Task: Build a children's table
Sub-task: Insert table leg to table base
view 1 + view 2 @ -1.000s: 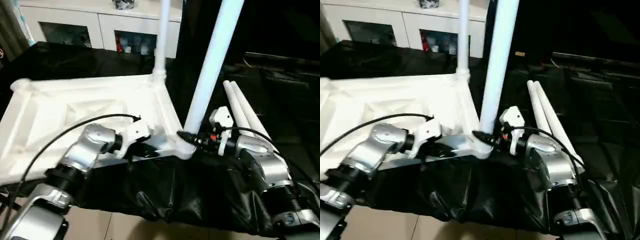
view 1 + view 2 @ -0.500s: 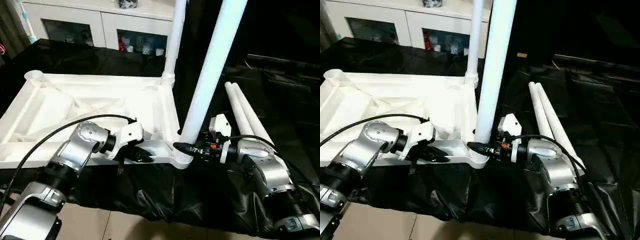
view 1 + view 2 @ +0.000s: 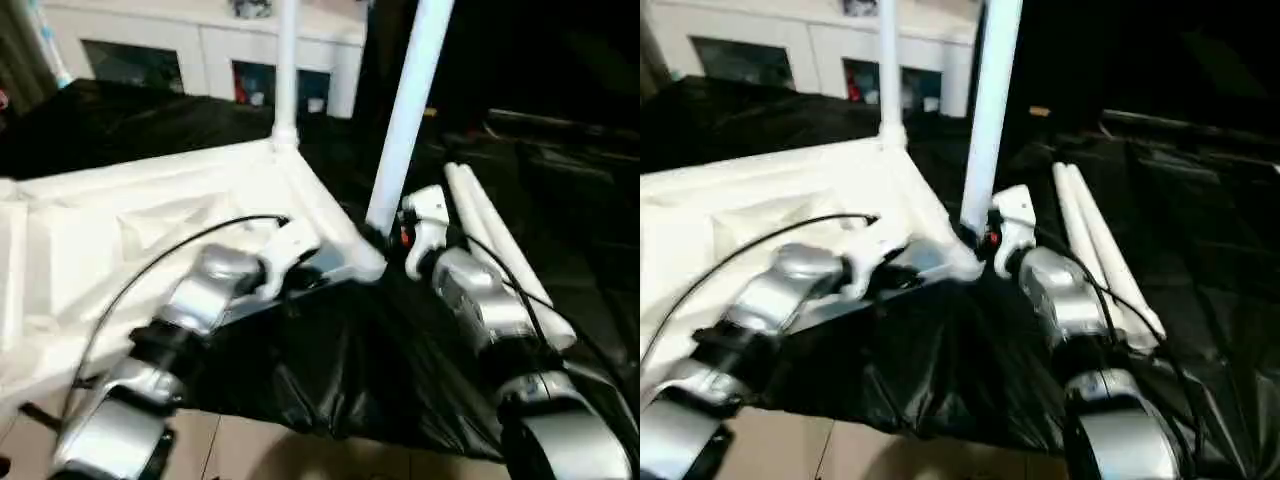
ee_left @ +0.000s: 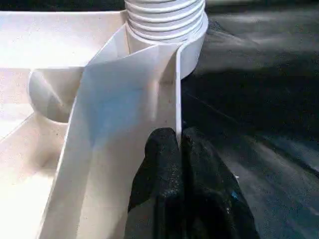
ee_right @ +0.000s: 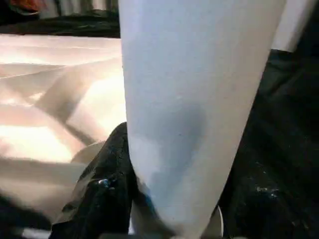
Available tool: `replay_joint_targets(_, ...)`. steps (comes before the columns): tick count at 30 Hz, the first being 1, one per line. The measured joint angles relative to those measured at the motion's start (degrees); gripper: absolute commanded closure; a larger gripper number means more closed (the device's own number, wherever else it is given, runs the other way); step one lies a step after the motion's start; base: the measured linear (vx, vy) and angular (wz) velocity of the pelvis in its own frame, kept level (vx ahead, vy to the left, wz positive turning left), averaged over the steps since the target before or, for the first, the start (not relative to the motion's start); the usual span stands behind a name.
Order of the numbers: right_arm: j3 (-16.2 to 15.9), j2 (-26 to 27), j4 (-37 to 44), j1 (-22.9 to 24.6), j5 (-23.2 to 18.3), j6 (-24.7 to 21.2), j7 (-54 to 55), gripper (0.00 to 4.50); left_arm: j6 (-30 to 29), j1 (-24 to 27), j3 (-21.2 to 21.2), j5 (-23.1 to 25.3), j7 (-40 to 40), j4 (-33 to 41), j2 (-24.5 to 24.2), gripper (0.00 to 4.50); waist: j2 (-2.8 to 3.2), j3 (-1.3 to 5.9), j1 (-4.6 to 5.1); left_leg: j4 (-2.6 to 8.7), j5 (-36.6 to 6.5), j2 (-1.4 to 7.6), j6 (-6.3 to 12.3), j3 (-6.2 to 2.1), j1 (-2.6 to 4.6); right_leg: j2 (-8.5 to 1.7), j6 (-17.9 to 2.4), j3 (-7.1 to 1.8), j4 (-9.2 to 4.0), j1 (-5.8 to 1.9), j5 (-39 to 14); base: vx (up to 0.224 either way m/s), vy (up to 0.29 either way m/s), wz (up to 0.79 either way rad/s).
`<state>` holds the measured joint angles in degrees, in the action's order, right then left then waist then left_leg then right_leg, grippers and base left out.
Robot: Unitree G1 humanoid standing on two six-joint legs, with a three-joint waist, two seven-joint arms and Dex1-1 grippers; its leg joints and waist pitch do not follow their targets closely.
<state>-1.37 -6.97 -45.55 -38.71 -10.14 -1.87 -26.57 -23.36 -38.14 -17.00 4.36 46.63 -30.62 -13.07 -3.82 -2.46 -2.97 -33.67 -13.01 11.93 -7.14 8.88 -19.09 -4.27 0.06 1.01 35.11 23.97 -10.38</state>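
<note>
Tabletop (image 3: 150,215) has tilted; two legs (image 3: 405,120) stand upright.

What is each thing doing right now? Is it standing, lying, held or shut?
White plastic tabletop: upside down, tilted.
Near white tube leg: standing in corner socket, held by right hand.
Far white tube leg: standing in its socket.
Two spare white tube legs: lying on black cloth.
Left hand: shut on tabletop rim.

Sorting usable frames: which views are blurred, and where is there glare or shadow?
Both eye views are motion-smeared; left wrist view is sharp on the tabletop's rim, pinched by the left gripper; right wrist view shows the leg soft, tabletop behind it glaring.
</note>
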Motion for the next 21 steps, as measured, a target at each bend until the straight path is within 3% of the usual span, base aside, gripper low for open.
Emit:
replay_joint_targets(8, 2.84, 2.62, -3.47, -1.92, 0.55, 1.44, 6.27, 2.63, -1.49, -0.02, 0.21, 1.63, -5.67, 0.3, 3.02, 4.5, -0.04, 0.02, -0.39, -0.02, 0.09, -0.01, 0.18, 0.12, 0.0, -0.03, 0.0, -0.05, -0.13, -0.02, -0.03, 0.0, 0.0, 0.0)
replay_joint_targets(21, 2.64, 2.95, -4.92, -1.84, 2.99, 4.88, 5.41, 2.63, -1.55, -0.02, 0.19, 2.07, -5.82, 0.38, 2.74, 4.5, -0.04, 0.02, -0.27, -0.01, 0.09, 0.0, 0.17, 0.12, 0.01, -0.02, 0.0, -0.05, -0.11, -0.02, -0.03, 0.0, 0.0, 0.0)
